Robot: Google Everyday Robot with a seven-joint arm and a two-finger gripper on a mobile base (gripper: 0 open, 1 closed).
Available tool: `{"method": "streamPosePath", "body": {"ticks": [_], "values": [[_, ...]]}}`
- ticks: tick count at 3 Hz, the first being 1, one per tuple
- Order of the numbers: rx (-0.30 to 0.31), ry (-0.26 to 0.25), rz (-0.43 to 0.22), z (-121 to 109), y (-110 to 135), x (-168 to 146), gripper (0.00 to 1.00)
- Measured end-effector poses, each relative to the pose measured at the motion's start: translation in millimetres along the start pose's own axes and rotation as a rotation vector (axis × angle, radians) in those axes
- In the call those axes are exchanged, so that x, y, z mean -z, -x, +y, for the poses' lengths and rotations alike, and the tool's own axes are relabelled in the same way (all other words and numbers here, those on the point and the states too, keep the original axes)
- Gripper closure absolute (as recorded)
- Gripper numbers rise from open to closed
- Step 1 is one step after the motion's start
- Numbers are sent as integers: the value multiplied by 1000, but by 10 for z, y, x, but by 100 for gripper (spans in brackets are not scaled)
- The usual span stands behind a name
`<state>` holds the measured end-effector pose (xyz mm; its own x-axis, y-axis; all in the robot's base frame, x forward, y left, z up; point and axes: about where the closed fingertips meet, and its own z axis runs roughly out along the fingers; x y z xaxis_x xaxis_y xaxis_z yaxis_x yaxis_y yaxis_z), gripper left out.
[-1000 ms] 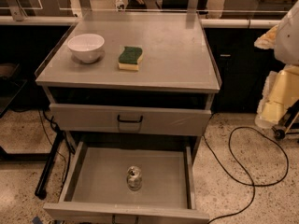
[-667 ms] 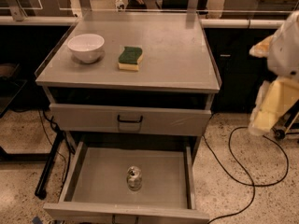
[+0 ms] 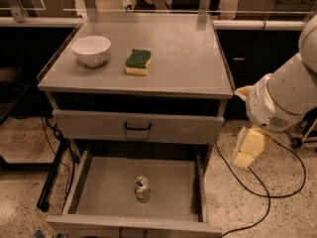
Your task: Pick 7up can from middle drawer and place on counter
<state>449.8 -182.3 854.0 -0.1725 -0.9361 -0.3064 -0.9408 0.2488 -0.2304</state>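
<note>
Since the earlier frame my arm (image 3: 285, 95) has swung left and downward, further into view; the can and the counter items have not shifted. The 7up can (image 3: 142, 188) stands upright on the floor of the open middle drawer (image 3: 173, 190), near its centre and apart from every wall. My claw (image 3: 246, 152) hangs outside the cabinet on its right, higher than the can and well apart from it. It is spread open.

The arm's rounded white joint sits just off the front right corner of the counter (image 3: 183, 58), with the claw pointing down beneath it. The drawer's right wall lies between claw and can. A white bowl (image 3: 91, 49) and a sponge (image 3: 138, 62) occupy the counter's left; its right half is bare metal.
</note>
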Motion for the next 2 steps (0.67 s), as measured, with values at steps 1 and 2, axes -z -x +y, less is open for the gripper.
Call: {"method": "streamPosePath", "body": {"ticks": [1, 2], "values": [[0, 2, -2, 9, 1, -13, 0], [-15, 79, -56, 282, 19, -418, 0]]}}
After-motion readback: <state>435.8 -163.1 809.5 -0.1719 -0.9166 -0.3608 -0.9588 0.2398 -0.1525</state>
